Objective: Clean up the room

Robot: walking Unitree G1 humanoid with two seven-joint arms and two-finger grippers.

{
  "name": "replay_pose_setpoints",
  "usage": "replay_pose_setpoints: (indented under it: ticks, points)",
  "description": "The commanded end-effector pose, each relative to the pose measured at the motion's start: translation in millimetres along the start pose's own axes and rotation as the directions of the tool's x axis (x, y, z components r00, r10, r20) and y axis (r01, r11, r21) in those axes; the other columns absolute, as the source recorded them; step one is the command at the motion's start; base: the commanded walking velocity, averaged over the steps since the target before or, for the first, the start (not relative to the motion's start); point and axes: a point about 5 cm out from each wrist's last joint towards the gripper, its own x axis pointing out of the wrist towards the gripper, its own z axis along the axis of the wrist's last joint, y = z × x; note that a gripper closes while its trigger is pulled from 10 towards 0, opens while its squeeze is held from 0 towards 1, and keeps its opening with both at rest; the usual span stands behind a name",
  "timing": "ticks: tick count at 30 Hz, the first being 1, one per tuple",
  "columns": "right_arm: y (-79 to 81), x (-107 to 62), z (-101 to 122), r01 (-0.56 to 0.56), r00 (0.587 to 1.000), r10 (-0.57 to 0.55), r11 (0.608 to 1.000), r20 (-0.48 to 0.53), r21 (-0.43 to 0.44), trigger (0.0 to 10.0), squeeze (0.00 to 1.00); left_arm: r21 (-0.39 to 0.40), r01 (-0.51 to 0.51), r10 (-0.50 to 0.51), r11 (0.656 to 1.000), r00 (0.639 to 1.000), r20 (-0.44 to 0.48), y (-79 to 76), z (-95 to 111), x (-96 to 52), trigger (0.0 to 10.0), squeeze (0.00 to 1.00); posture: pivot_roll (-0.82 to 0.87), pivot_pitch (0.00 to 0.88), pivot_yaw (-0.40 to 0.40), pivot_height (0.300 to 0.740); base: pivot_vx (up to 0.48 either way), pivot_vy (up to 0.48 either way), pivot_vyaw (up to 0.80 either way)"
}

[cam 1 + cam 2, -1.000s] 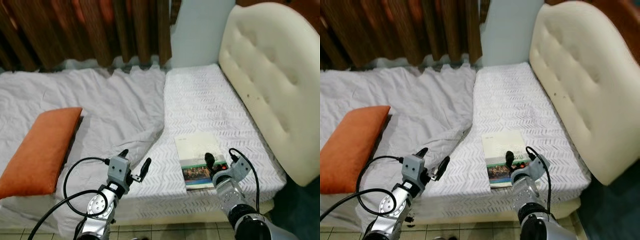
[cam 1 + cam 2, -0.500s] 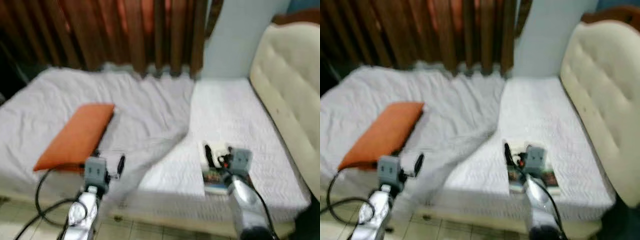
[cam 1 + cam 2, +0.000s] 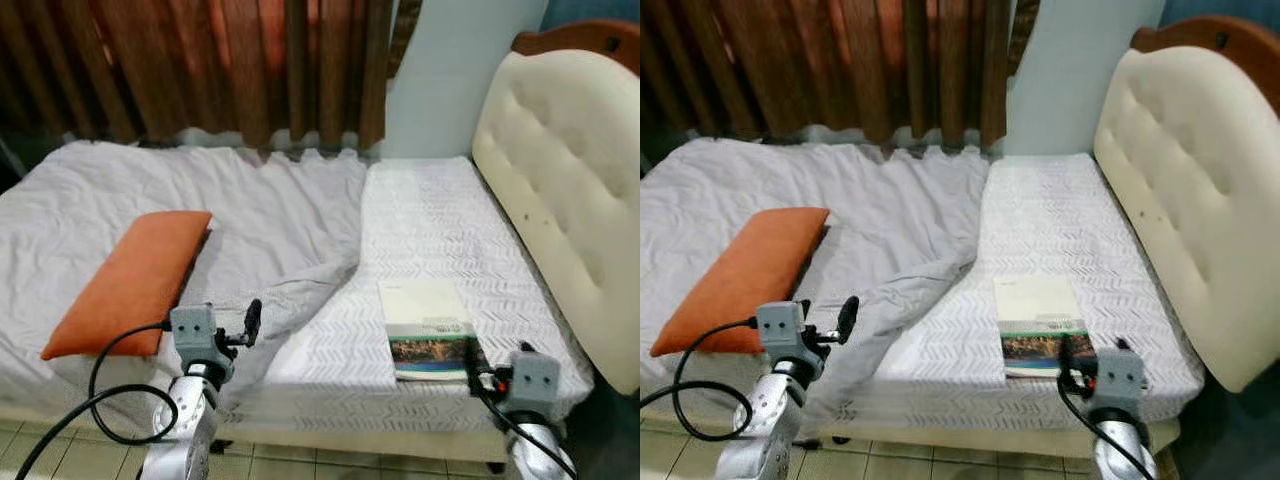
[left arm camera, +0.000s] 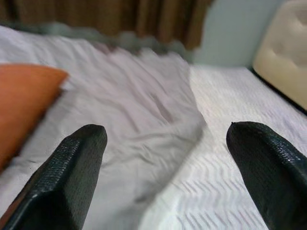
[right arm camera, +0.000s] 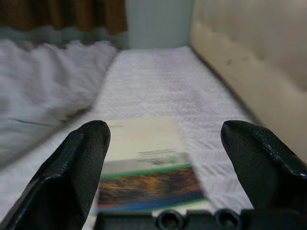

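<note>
A book (image 3: 425, 315) lies flat on the bed (image 3: 440, 215) near its front edge, beside the cream headboard (image 3: 560, 170). The right end effector (image 5: 163, 167) hovers just short of it, fingers spread wide. The left end effector (image 4: 165, 167), also spread and empty, faces the rumpled sheet (image 3: 270, 230) beside an orange pillow (image 3: 130, 280).
</note>
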Motion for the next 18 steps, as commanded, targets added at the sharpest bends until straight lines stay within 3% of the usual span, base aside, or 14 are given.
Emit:
replay_pose_setpoints:
  ticks: [1, 4, 7, 15, 18]
  points:
    - [7.1, 9.1, 7, -0.023, 1.0, 0.023, 0.999, 0.005, 0.047, 10.0, 0.0, 0.029, 0.021, -0.022, 0.999, 1.0, 0.002, 1.4, 5, 3.1, 10.0, 0.0, -0.07, 0.0, 0.034, 0.74, 0.0, 0.48, 0.0]
    - [9.4, 16.9, 8, -0.031, 0.999, 0.033, 0.997, -0.023, 0.075, 10.0, 0.0, 0.087, 0.008, -0.007, 0.996, 1.0, -0.006, 4.3, 9, 2.9, 10.0, 0.0, -0.06, 0.0, 0.035, 0.74, 0.0, 0.48, 0.0]
    - [13.5, 19.4, 7, -0.053, 0.998, 0.056, 0.995, -0.038, 0.083, 10.0, 0.0, 0.095, -0.01, 0.011, 0.995, 1.0, -0.01, 8.7, 10, 3.5, 10.0, 0.0, -0.05, 0.0, 0.034, 0.74, 0.0, 0.48, 0.0]
    - [18.6, 18.5, 4, -0.082, 0.994, 0.09, 0.99, -0.064, 0.116, 10.0, 0.0, 0.101, -0.005, 0.008, 0.995, 1.0, -0.03, 12.8, 6, 1.5, 10.0, 0.0, -0.04, 0.0, 0.031, 0.74, 0.0, 0.48, 0.0]
    - [16.1, 13.5, 1, -0.085, 0.993, 0.096, 0.985, -0.062, 0.153, 10.0, 0.0, 0.15, 0.024, -0.021, 0.988, 1.0, -0.021, 16.2, 5, -3.1, 10.0, 0.0, -0.04, 0.0, 0.031, 0.74, 0.0, 0.48, 0.0]
